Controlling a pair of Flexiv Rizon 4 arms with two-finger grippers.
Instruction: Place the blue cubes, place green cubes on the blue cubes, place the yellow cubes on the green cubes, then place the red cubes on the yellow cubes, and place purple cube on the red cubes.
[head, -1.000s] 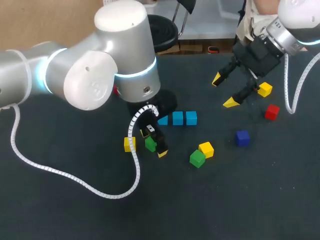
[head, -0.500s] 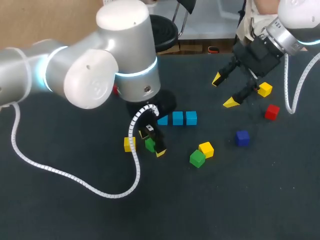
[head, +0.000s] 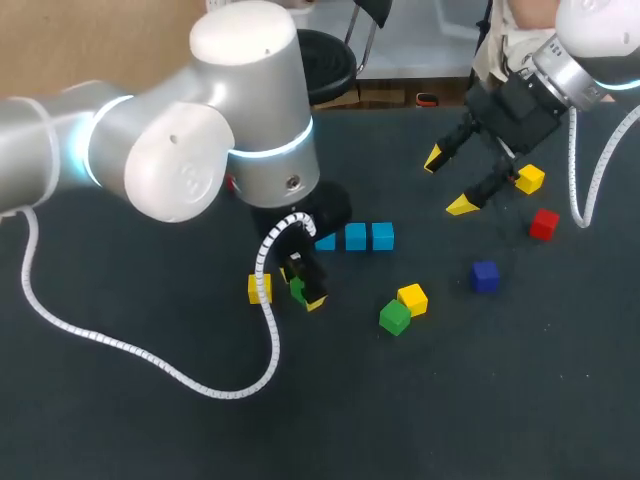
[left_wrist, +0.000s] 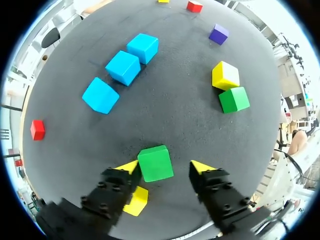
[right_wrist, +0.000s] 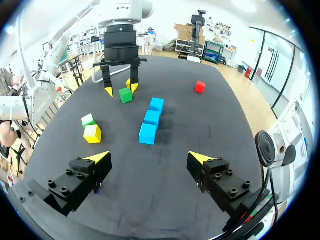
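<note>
The left hand (left_wrist: 165, 167) is closing astride the green cube (left_wrist: 155, 163); the cube sits nearer one finger, well clear of the other.

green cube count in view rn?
2. One green cube sits between the left gripper's open fingers; the other green cube lies against a yellow cube. The left arm may hide more.
</note>
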